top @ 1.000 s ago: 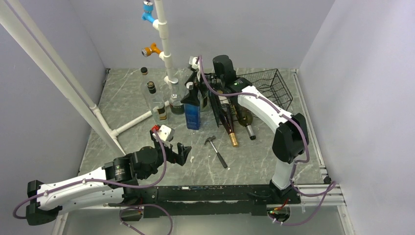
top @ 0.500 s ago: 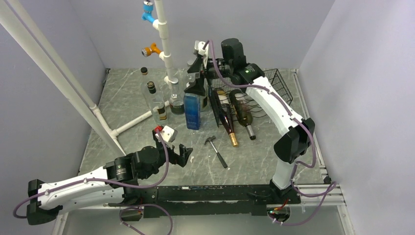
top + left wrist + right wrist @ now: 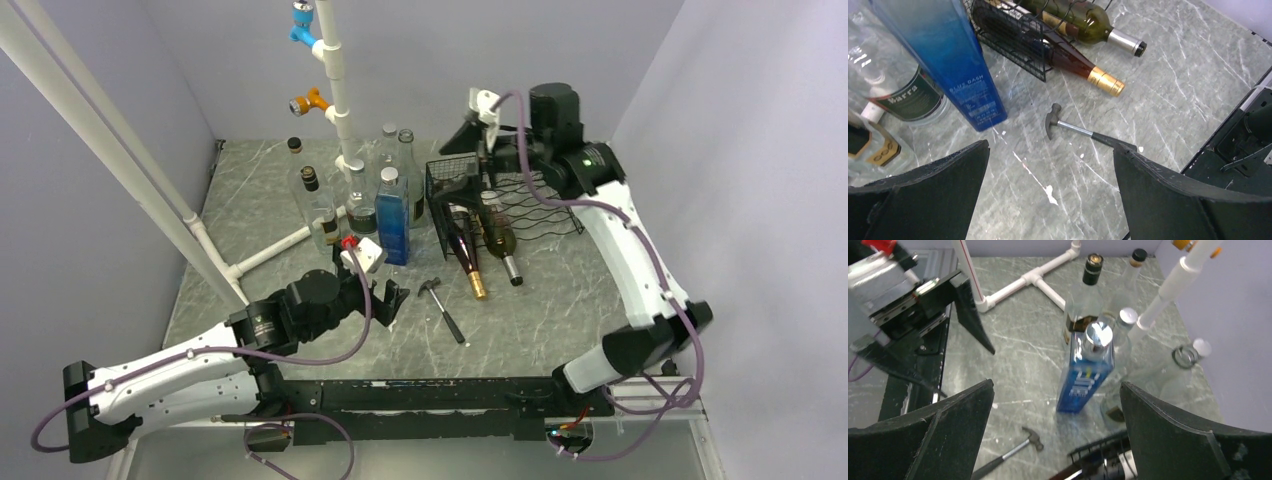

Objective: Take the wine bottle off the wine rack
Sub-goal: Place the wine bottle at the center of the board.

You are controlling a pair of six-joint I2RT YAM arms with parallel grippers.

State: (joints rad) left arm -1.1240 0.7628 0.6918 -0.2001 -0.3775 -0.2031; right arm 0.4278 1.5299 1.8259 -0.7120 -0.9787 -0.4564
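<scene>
From the top camera I see the wine rack (image 3: 445,185) lying on the table (image 3: 560,300) right of centre. A dark wine bottle (image 3: 466,255) with a gold foil neck and a green wine bottle (image 3: 500,243) rest in it, necks poking out toward the arm bases. My right gripper (image 3: 472,140) hangs above the rack's far left corner, jaws spread wide and holding nothing. My left gripper (image 3: 388,303) sits low just left of a small hammer (image 3: 442,308), in front of a blue bottle (image 3: 392,215), also released and empty. On the left wrist camera its fingers (image 3: 923,195) frame the hammer and bare table, with the rack's mesh end and both necks beyond. On the right wrist camera I look down between parted fingers onto the blue bottle's cap, with clear bottles (image 3: 1120,340) behind it and a rack corner at the bottom edge
</scene>
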